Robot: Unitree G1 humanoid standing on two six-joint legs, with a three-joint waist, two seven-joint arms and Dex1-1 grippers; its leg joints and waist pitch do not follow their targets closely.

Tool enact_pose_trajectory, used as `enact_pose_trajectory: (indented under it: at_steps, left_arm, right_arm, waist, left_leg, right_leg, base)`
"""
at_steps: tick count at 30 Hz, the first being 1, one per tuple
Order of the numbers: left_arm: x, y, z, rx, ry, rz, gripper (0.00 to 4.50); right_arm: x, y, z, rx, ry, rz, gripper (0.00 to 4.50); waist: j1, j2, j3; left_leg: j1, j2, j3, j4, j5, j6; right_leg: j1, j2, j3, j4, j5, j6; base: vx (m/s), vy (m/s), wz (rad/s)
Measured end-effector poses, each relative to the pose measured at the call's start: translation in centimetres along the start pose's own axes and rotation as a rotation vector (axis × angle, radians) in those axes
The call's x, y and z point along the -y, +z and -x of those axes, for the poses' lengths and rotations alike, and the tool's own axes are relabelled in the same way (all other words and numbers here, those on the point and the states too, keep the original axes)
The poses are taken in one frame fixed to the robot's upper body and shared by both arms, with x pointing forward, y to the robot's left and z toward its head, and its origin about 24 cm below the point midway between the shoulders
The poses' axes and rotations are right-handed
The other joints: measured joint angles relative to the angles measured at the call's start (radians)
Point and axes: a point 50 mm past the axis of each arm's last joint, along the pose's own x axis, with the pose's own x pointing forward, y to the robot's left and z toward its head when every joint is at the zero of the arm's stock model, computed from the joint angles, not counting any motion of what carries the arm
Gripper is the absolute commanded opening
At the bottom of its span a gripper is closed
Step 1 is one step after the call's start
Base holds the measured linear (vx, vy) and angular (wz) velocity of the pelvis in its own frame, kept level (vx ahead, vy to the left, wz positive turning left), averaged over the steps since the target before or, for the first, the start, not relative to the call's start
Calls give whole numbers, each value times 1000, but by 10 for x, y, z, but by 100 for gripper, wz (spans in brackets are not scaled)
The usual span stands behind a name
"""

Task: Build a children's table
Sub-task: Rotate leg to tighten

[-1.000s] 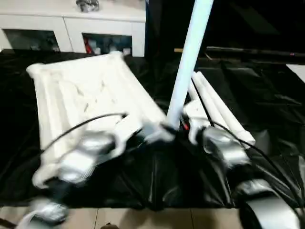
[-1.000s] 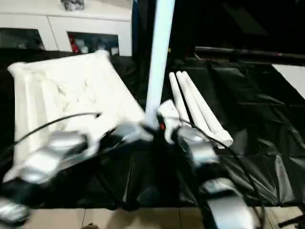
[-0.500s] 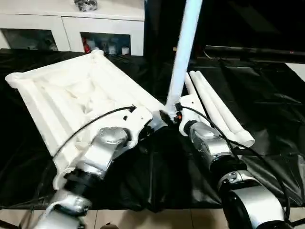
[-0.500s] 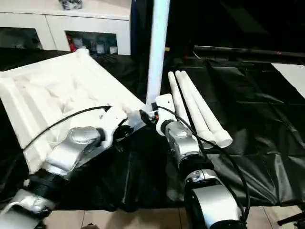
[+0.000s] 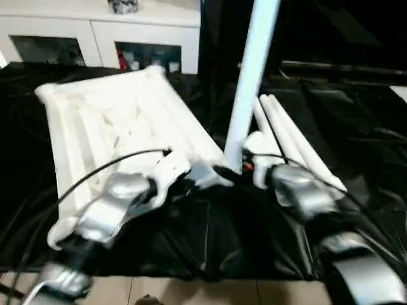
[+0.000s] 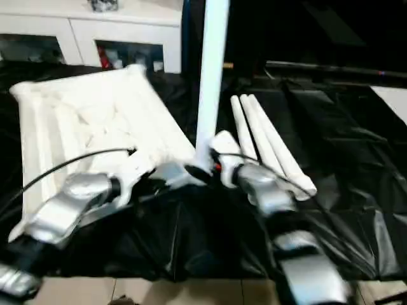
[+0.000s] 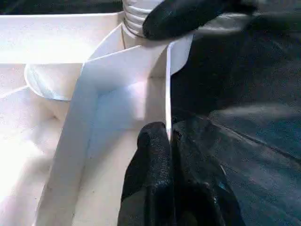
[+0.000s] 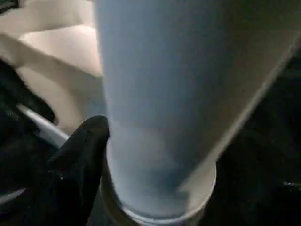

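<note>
While the two silver forearms reach in from the near edge, the left pincer (image 7: pixel 162 155) is seen clamped together on the thin rim wall of the tabletop (image 5: pixel 108 121) at its near right corner, one black finger (image 7: pixel 150 165) pressed against the inside of that wall. Just right of it, the right pincer (image 5: pixel 238 170) is set about the base of the upright leg (image 5: pixel 251 76), its fingers held wide on either side of the tube; one black finger (image 8: pixel 77 165) is seen touching the tube's side just above the ribbed collar at its foot. Whether the tube is actually squeezed cannot be told. The upright leg stands in the round corner socket (image 7: pixel 136 14) at that same near right corner and rises out of the top of the picture. The tabletop lies underside up on the black sheet (image 5: pixel 216 241) covering the surface, its ribbed side facing upward, and it extends to the far left. To the right of the upright leg, spare legs (image 5: pixel 292 143) lie side by side on the sheet, running away toward the far side. Beyond the surface, a white cabinet (image 5: pixel 95 32) with glass doors is seen at the far left.
</note>
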Motion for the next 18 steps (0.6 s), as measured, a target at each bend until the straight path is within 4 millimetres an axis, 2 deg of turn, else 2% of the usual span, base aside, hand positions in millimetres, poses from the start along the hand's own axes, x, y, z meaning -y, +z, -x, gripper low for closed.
enact_pose_trajectory:
  at_steps: [8,16,18]
  left_arm:
    - [3,-5,11,-5,-74,-19,0]
    - [4,-6,16,-13,-95,-26,0]
    - [4,-7,16,-14,-96,-27,0]
  right_arm:
    - [-5,-3,11,-36,143,39,365]
    - [-9,0,11,-46,201,68,289]
    - [-9,0,11,-47,206,68,285]
  waist:
    - [10,0,0]
    - [12,-1,0]
    - [12,-1,0]
  left_leg:
    - [0,0,0,0,0,0]
    - [0,0,0,0,0,0]
    - [0,0,0,0,0,0]
  right_leg:
    - [0,0,0,0,0,0]
    - [0,0,0,0,0,0]
    - [0,0,0,0,0,0]
  base:
    - [0,0,0]
    - [0,0,0]
    - [0,0,0]
